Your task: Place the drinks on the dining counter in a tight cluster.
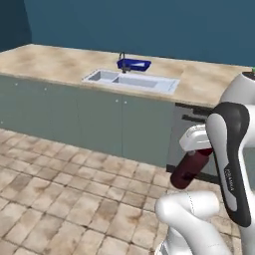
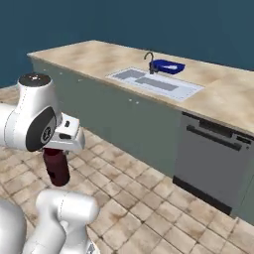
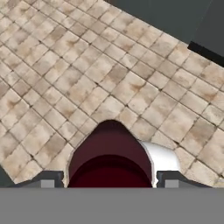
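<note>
Maroon bottle [image 3: 110, 155]: sat between the two fingertips [image 3: 48, 179] in the hand view, its dark rounded body bulging toward the camera above the tiled floor [image 3: 65, 65].
Gripper [image 1: 195, 149]: fingers closed onto the bottle's upper part, judging by the base views, where the bottle hung down and tilted below the white hand.
Bottle's place: in the air, near the robot, well short of the counter [image 1: 60, 62] and not yet over it.
Handling: looked stiff and smooth, probably light; a round, glossy body could slip or swing in a tilted grip, so a hold across the straight middle seemed safer than at the cap.
Grip contact: hidden; the hand covered the bottle's top in both base views, so the exact pinch point was unclear.
Counter: far, with a sink [image 1: 130, 79] and a blue object [image 1: 133, 64] behind the tap; a dishwasher [image 2: 213, 166] front to the right.
Other drinks: none could be made out on the counter stretch seen.
Cut off: the counter's right end ran behind the arm in the left base view.
</note>
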